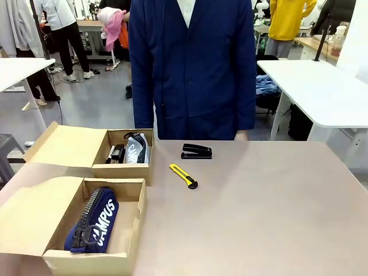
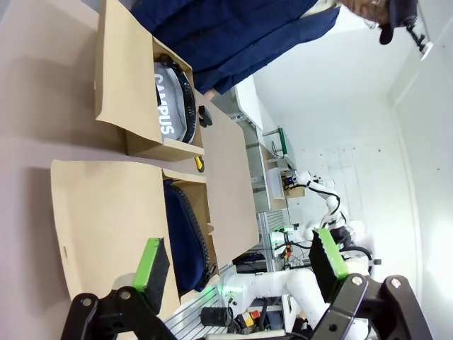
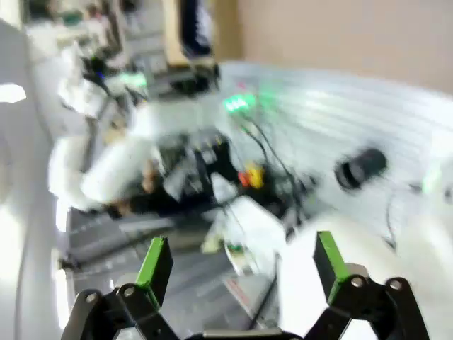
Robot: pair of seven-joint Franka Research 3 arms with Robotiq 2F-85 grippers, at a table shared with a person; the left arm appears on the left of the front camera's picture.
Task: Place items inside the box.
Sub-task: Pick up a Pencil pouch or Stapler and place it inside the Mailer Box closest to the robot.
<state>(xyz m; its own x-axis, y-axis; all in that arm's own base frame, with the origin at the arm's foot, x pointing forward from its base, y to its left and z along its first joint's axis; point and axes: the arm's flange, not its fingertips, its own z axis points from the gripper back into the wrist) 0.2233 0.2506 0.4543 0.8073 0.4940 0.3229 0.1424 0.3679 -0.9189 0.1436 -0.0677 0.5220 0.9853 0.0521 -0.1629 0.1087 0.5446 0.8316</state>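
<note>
Broadly, the wide tan tabletop point(image 1: 264, 218) carries everything, and a person in a dark navy coat point(image 1: 192, 69) stands at its far edge. Two open brown cardboard boxes sit toward the robot's left. The nearer box point(image 1: 140, 221) holds a soft navy zip pouch point(image 1: 95, 221) lettered "CAMPUS", lying lengthwise inside. The farther box point(image 1: 121, 171) holds a grey fabric pouch point(image 1: 137, 150), with a black stapler point(image 1: 118, 154) and what looks like a black-and-white marker point(image 1: 110, 152) beside it. The left tool point(image 2: 239, 262) looks over both boxes from well back, its green-padded fingers spread wide with nothing between them. The right tool point(image 3: 242, 261) is likewise spread and empty, its view blurred and turned toward the robot's own base. Two smaller things lie out on the bare tabletop, apart from each other and not yet boxed. One is a second black stapler point(image 1: 196, 151), near the person's edge and just to the right of the farther box. The other is a slim yellow-and-black utility knife point(image 1: 183, 176), lying at a slant a little nearer the robot. The stapler is probably rigid, fairly heavy and smooth, so it is best pinched across its narrow width near mid-body, where the hinged top cannot lift. The knife looks light, stiff and very low, so the fingers would need to reach right down to the surface and close across its thin sides at mid-handle, or it may pivot or slide. Whether its blade is retracted cannot be told.
</note>
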